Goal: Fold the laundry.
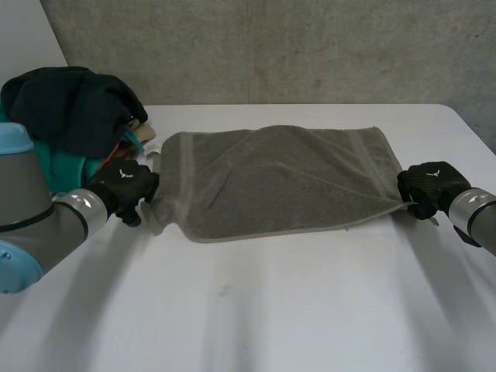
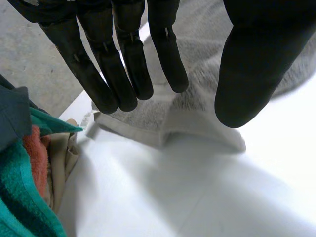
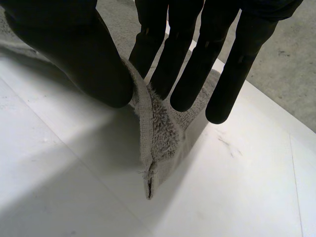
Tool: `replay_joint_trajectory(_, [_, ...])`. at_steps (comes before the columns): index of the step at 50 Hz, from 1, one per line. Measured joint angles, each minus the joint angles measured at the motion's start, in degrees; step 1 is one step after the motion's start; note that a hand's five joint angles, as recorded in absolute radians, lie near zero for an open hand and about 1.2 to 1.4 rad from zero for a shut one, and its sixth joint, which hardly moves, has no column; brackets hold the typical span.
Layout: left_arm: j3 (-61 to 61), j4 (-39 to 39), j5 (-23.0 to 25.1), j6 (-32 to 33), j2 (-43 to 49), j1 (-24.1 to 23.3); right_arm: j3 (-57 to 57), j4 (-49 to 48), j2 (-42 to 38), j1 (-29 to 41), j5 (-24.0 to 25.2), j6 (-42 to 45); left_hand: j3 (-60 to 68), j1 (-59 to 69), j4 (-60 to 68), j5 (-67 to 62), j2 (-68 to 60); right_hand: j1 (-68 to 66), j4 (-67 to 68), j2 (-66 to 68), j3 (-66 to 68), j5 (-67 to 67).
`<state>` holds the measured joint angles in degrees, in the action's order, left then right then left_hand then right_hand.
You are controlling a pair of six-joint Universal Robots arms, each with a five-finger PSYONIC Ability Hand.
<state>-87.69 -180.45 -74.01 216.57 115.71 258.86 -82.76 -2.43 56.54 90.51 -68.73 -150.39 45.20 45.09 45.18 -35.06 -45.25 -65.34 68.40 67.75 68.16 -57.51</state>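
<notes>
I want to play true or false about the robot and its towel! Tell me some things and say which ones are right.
1. The right hand pinches a corner of the towel. True.
2. The towel is red. False: it is grey.
3. A pile of clothes lies close to the left hand. True.
4. The towel is rolled into a ball. False: it lies spread out on the table.

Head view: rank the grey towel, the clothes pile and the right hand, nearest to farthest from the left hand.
1. Grey towel: corner at the left hand fingertips.
2. Clothes pile: just behind it.
3. Right hand: towel's opposite end.
</notes>
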Motion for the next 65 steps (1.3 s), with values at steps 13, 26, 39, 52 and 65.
replay_joint_trajectory(13, [5.05,-1.58,1.80,6.45,8.24,0.63,-0.68,0.42,0.31,0.60,0.03,0.26,-11.99,-11.73,-12.39,12.84,12.62,0.00,0.00,0.00,0.00,0.00])
replay_joint_trajectory(26, [12.41,-1.19,2.51,8.31,14.06,-1.32,-0.87,0.42,0.50,0.11,0.18,0.23,-11.87,-11.52,-12.07,11.59,11.95,0.00,0.00,0.00,0.00,0.00])
replay_joint_trajectory(39, [16.59,-1.66,2.16,9.12,18.66,-2.03,-0.20,1.32,0.37,-0.08,-0.09,-0.22,-4.87,-4.57,-4.93,5.10,4.97,0.00,0.00,0.00,0.00,0.00])
replay_joint_trajectory(52, [17.16,1.36,0.50,8.63,16.64,-2.87,1.51,8.61,1.42,-0.55,0.05,0.27,22.73,20.75,23.07,-20.91,-23.15,0.00,0.00,0.00,0.00,0.00])
replay_joint_trajectory(65, [0.51,23.02,-2.04,5.82,-3.72,3.41,-1.03,45.94,8.33,-8.87,1.03,34.43,22.73,20.75,23.09,-20.91,-23.15,0.00,0.00,0.00,0.01,-0.07])
